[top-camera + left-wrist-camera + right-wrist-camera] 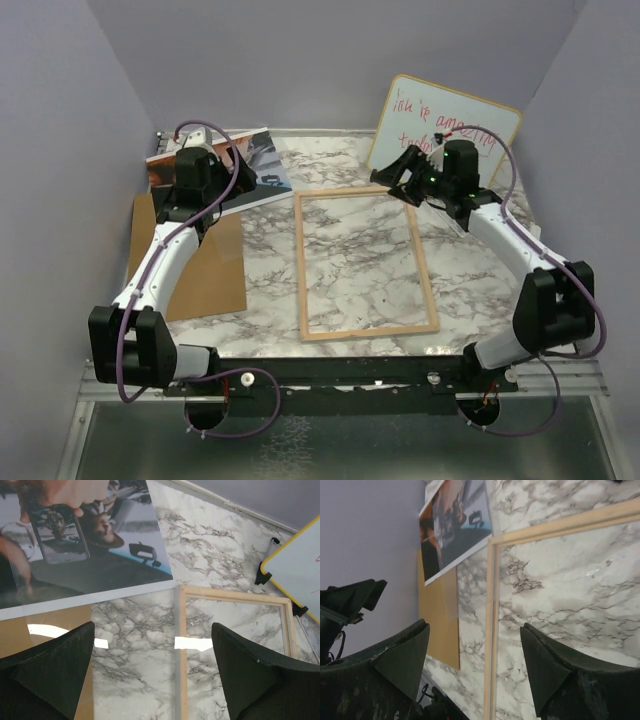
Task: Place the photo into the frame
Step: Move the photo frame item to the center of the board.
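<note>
The frame lies flat mid-table, light wood rails up, marble showing through it. At the back left lies the photo, a glossy print with a white border, one corner under my left arm. My left gripper hovers open over the marble between photo and frame and holds nothing. From the left wrist, the photo lies ahead, the frame's rail is to the right, and the gripper has wide jaws. My right gripper is open and empty above the frame's far right corner; the right wrist shows it over a rail.
A plain brown backing board lies on the left, partly under the photo. A clear sheet with glare covers the marble beside the frame and the board's edge. A whiteboard with red writing leans at the back right. Purple walls close in three sides.
</note>
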Controlling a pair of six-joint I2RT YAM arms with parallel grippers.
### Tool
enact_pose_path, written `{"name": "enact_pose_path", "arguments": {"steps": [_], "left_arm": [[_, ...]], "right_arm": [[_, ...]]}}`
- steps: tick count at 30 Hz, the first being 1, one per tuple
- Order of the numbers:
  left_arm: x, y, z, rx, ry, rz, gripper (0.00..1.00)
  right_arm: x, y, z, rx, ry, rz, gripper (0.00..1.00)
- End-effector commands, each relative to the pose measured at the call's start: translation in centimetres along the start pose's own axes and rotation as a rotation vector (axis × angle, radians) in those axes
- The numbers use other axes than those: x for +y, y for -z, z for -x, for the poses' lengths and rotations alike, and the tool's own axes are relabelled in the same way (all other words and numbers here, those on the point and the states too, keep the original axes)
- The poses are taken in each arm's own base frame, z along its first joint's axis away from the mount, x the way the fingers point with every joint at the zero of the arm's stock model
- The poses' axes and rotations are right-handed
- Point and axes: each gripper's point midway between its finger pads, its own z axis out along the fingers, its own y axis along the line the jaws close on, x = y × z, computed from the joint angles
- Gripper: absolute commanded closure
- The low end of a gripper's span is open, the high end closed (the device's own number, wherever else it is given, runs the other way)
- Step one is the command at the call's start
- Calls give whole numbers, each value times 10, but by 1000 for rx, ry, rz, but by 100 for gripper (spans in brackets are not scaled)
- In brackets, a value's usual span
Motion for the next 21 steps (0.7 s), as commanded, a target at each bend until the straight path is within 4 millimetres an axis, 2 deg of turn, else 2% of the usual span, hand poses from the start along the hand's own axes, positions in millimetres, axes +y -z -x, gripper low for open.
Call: {"name": "enact_pose_path", "arguments": {"steps": [1, 7, 12, 15, 17, 21], "left_arm": [[2, 14, -11, 3, -16, -8, 1], [18, 10, -25, 17, 40, 63, 1], [53, 6, -51, 64, 79, 233, 1], [55, 4, -68, 104, 96, 220, 1], [55, 4, -77, 126, 101, 208, 1], [65, 7, -92, 152, 117, 249, 1]], "right_arm": [[5, -33, -7, 1, -60, -23, 22], [2, -73, -37, 81, -74, -49, 22], [-7, -99, -77, 175, -131, -86, 19], [-16, -112, -96, 222, -180, -105, 18], [-11, -122, -102, 244, -169, -65, 18], [-18, -143, -111, 269, -161, -66, 18]]}}
